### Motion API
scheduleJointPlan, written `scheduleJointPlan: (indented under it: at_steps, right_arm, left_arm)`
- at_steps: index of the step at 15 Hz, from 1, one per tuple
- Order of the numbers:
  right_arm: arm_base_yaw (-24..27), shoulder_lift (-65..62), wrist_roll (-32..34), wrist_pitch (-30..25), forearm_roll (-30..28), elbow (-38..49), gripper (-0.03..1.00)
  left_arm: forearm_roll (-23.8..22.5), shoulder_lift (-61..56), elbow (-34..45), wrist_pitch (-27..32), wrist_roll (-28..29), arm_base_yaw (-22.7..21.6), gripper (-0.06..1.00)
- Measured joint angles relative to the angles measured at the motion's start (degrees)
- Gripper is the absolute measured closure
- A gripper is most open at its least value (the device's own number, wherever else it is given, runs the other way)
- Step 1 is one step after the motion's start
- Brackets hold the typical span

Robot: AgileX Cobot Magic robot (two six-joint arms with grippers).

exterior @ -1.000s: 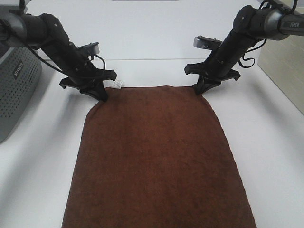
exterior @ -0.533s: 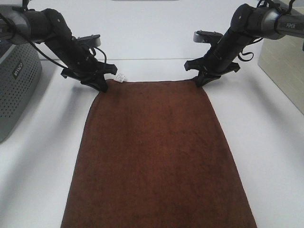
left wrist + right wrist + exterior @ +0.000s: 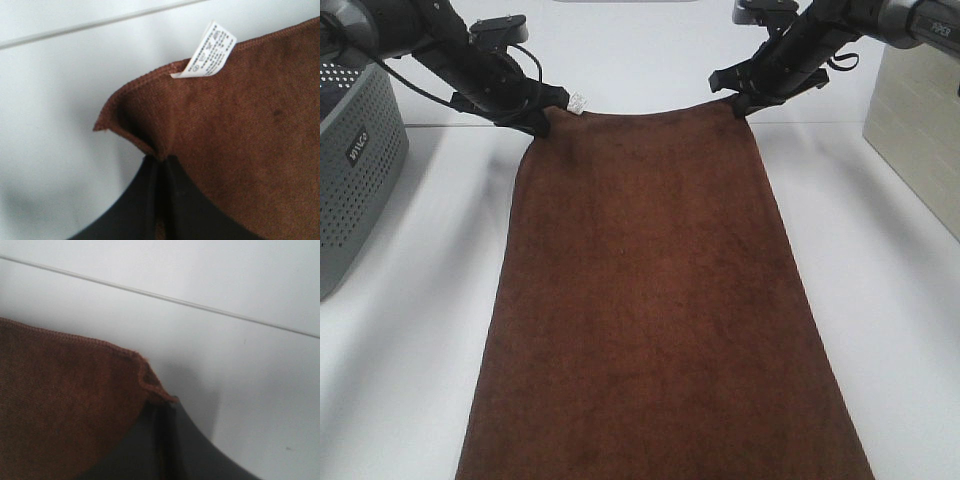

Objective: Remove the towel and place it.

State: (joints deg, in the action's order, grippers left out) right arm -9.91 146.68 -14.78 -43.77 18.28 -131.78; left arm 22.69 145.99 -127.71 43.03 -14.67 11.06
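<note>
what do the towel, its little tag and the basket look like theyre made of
Towel: dark brown cloth, matte and fuzzy, with a stitched hem.
Tag: thin white printed fabric or paper, curling at the edge.
Basket: grey, likely moulded plastic, with perforated walls.

Looks like a robot test lab, not a home. Plain white counter [image 3: 410,330] w/ a seam line across it, bare white backdrop beyond, no household clutter. Two black robot arms reach in over the counter's far end. Grey perforated basket [image 3: 355,150] sits at the counter's left edge, a pale box-like block [image 3: 920,130] at its right edge.
</note>
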Motion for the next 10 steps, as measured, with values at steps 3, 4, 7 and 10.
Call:
scheduleJointPlan:
  at_steps: [3,4,7,10]
  right_arm:
    - [0.0,0.0,0.0,3.2,0.5,-0.2,0.96]
    - [0.0,0.0,0.0,4.2,0.7,-0.2,0.96]
    - [0.0,0.0,-0.6,7.1,2.1,-0.2,0.96]
    - [0.0,0.0,-2.4,10.2,4.0,-0.2,0.96]
  left_arm:
    - [0.0,0.0,0.0,-4.8,-0.6,0.1,0.94]
    - [0.1,0.0,0.0,-6.7,-0.6,0.1,0.94]
    - [0.1,0.0,0.0,-10.3,-1.1,0.1,0.94]
    - [-0.1,0.0,0.0,-13.2,-2.2,0.1,0.94]
